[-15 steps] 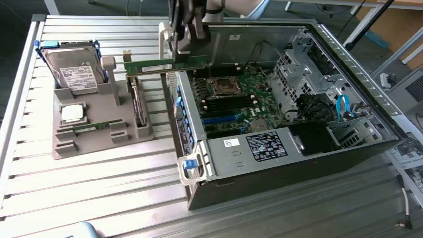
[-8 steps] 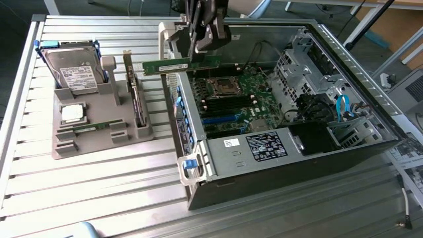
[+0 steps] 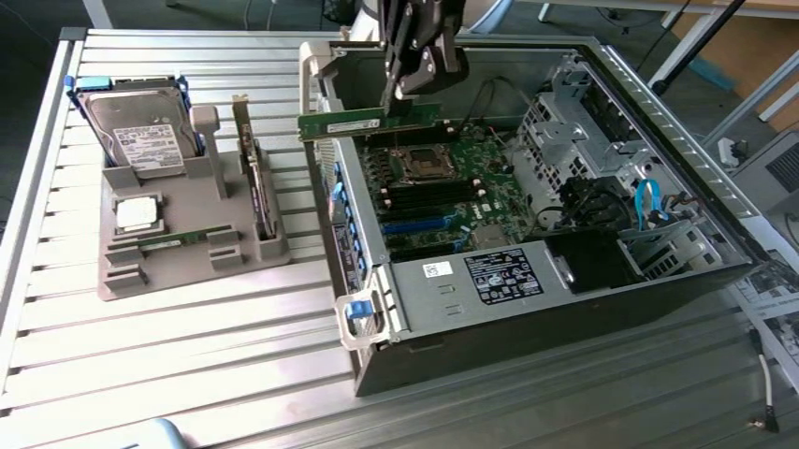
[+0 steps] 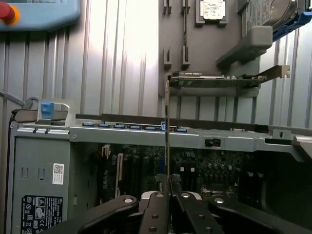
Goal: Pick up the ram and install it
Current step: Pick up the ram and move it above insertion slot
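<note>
Exterior view — fingers nearly closed, pinching the ram level above the open computer case.

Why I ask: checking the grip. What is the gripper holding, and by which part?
The gripper holds the memory stick, pinched by its upper edge near one end.

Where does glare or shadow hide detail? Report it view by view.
Exterior view: glare whitens the slatted table; inside the computer case it is dimmer. Wrist view: a bright streak washes the table; the motherboard beyond the held ram sits in shadow.
</note>
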Controlling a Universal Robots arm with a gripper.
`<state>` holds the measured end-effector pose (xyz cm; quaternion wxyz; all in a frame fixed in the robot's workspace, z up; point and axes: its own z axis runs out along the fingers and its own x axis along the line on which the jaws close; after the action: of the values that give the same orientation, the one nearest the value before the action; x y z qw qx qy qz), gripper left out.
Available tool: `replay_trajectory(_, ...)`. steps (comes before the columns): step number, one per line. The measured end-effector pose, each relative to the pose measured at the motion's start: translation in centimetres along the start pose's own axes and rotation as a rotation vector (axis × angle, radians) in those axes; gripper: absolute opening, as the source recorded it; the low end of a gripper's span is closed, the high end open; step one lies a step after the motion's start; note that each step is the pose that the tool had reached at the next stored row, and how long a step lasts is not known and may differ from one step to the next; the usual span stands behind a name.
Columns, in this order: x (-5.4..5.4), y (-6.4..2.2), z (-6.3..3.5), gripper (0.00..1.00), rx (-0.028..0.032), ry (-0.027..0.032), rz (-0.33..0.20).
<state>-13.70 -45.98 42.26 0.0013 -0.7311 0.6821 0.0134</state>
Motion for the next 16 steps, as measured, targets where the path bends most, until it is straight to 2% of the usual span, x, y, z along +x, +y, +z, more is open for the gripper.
replay_trajectory(4, 0.1, -1.19, -0.02, 0.12, -0.0001, 0.0000, 0.000)
replay_trajectory(6, 0.2, -2.19, -0.04, 0.12, -0.0001, 0.0000, 0.000)
replay_trajectory(14, 0.4, -4.62, -0.08, 0.12, 0.0000, 0.0000, 0.000)
replay_trajectory(15, 0.4, -5.29, -0.09, 0.12, 0.0000, -0.0001, 0.000)
replay_trajectory(16, 0.4, -5.59, -0.10, 0.12, 0.0000, 0.0000, 0.000)
